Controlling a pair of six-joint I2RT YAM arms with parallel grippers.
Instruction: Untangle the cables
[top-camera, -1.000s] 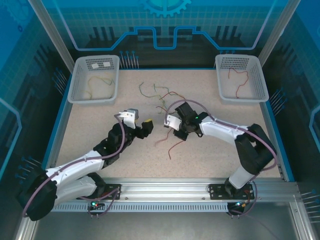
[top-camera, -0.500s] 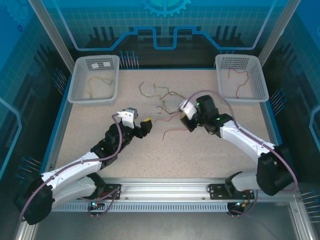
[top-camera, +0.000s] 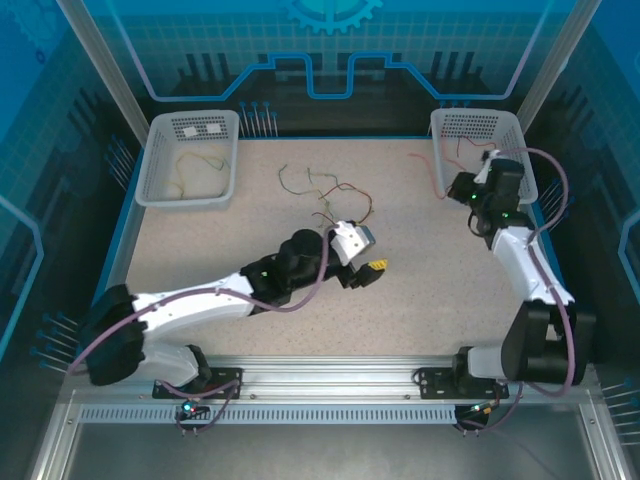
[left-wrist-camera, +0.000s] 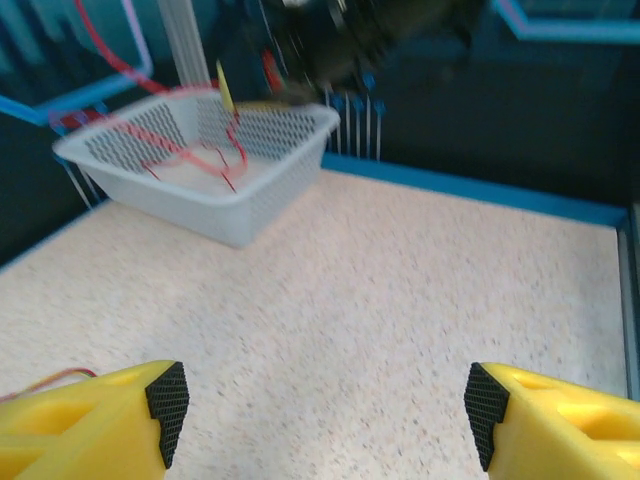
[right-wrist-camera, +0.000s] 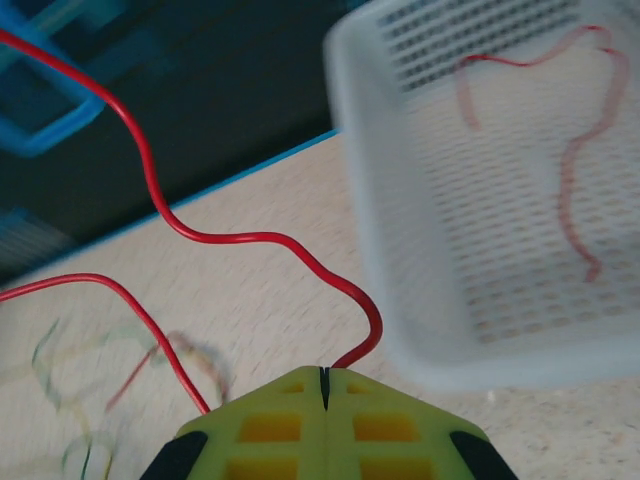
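Observation:
A tangle of thin red, green and yellow cables (top-camera: 328, 196) lies at the table's middle back, blurred in the right wrist view (right-wrist-camera: 85, 400). My right gripper (top-camera: 456, 187) (right-wrist-camera: 322, 378) is shut on one red cable (right-wrist-camera: 240, 238), which hangs beside the right basket's (top-camera: 478, 190) near-left corner (top-camera: 437, 172). Another red cable (right-wrist-camera: 575, 170) lies inside that basket (right-wrist-camera: 400, 250). My left gripper (top-camera: 368, 272) (left-wrist-camera: 327, 415) is open high over bare table, right of the tangle, with nothing between its pads (left-wrist-camera: 168, 408). A red cable end (left-wrist-camera: 50, 380) shows just left of it.
A white basket (top-camera: 160, 190) at the back left holds a pale yellow cable (top-camera: 195, 170). The left wrist view looks across the table at the right basket (left-wrist-camera: 260, 190) with the right arm (left-wrist-camera: 370, 40) blurred above it. Blue walls ring the table.
The right arm swung from the table's centre to the right basket, carrying the red cable away from the tangle. The left arm reached right to the centre, staying open.

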